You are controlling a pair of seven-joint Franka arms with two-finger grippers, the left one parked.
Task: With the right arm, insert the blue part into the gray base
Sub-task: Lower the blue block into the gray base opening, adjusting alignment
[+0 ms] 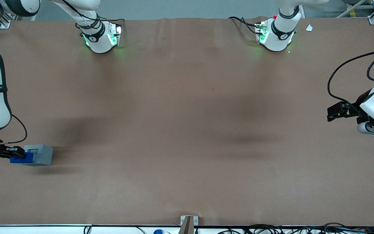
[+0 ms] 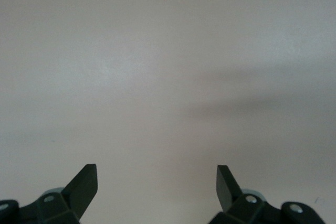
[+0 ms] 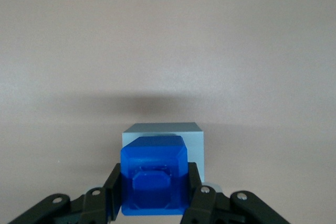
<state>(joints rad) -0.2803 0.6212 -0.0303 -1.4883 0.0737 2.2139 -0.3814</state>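
At the working arm's end of the table, the gray base (image 1: 39, 155) stands on the brown cloth, its square socket showing on its top face. My right gripper (image 1: 15, 155) is shut on the blue part (image 1: 21, 158), which is held above the base. In the right wrist view the blue part (image 3: 153, 176) sits between the black fingers (image 3: 112, 192), with the gray base (image 3: 165, 131) directly past it. The gripper (image 3: 153, 195) is higher than the base, well clear of the table.
The brown cloth (image 1: 187, 130) covers the whole table. Two arm bases (image 1: 102, 36) (image 1: 276, 34) stand farthest from the front camera. A small bracket (image 1: 188, 221) sits at the table edge nearest the camera. The parked arm (image 1: 368, 110) hangs at its end.
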